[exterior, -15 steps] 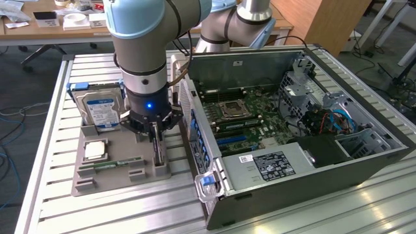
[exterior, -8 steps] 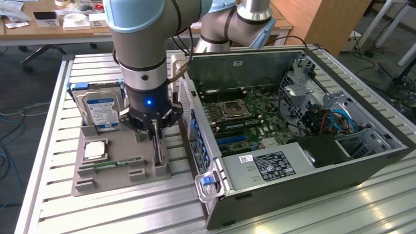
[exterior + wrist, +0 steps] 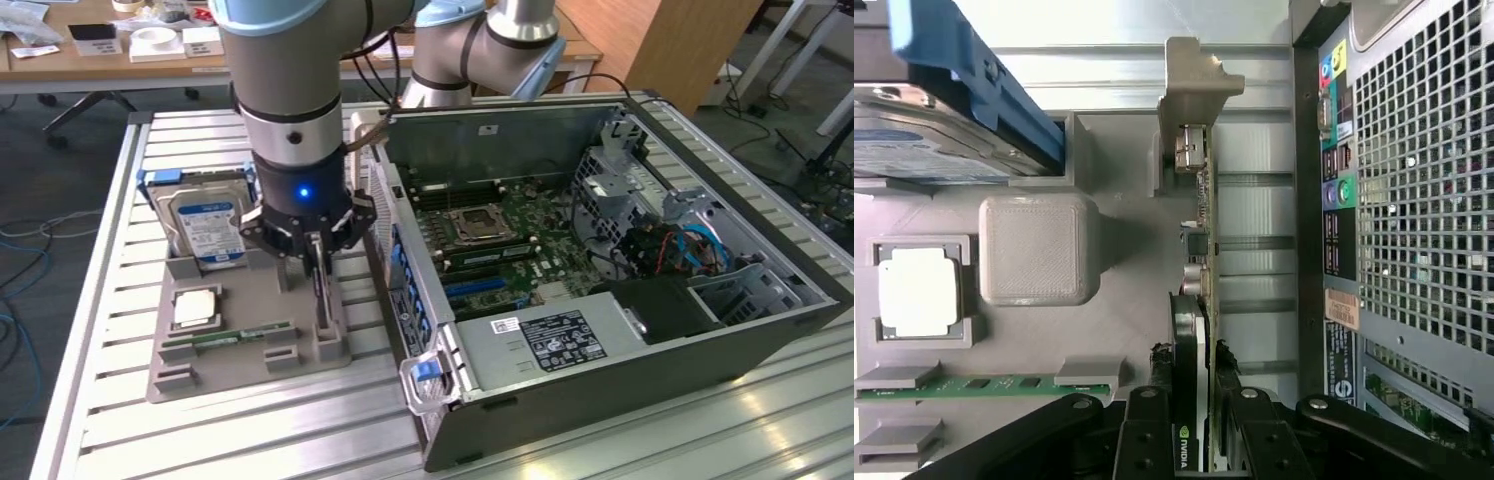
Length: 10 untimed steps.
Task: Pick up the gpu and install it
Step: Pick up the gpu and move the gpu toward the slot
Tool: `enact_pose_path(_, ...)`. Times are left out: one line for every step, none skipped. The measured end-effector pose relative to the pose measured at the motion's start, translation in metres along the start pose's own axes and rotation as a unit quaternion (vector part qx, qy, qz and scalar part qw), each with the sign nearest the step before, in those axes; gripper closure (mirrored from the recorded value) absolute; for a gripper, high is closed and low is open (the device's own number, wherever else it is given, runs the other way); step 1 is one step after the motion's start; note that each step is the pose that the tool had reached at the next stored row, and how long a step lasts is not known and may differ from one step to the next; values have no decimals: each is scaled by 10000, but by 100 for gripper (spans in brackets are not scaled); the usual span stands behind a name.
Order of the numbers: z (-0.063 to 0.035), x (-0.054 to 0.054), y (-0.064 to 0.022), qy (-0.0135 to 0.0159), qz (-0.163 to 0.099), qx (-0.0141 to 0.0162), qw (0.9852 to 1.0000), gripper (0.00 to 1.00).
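The gpu (image 3: 322,305) is held on edge just above a slot along the grey holder tray (image 3: 227,372), on the side nearest the computer case. It is a thin dark card, and its silver bracket end (image 3: 1187,90) points away from the wrist. My gripper (image 3: 315,262) holds it from straight above. In the wrist view the gripper (image 3: 1192,435) has its black fingers (image 3: 1146,432) pressed against both faces of the gpu (image 3: 1201,250), next to a green logo. The card's lower edge is just clear of the tray's slot.
The tray holds a silver hard drive with a blue label (image 3: 207,222), a CPU (image 3: 195,308) and a green RAM stick (image 3: 247,333). The open computer case (image 3: 747,330) lies to the exterior view's right, with its motherboard (image 3: 514,235) exposed.
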<state>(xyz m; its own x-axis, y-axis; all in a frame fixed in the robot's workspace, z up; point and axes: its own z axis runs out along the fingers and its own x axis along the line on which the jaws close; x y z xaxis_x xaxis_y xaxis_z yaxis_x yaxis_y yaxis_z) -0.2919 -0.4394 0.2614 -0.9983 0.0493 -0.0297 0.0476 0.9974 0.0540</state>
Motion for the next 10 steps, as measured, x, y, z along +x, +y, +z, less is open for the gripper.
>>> enact_pose_path(-29,-1,1,0,0,0,10000,73)
enact_pose_path(-58,-2,3,0,0,-1,10000,73)
enact_pose_path(-86,-3,4,0,0,-2,10000,73)
enact_pose_path(-119,-4,6,0,0,-3,10000,73)
enact_pose_path(-149,-5,8,0,0,-3,10000,73)
enact_pose_path(-183,-5,10,0,0,-4,10000,73)
enact_pose_path(-215,-6,11,0,0,-5,10000,73)
enact_pose_path(-240,-7,13,1,0,-9,10000,73)
enact_pose_path(-262,-8,14,0,0,-11,10000,73)
enact_pose_path(-284,-8,15,1,-2,-12,10000,73)
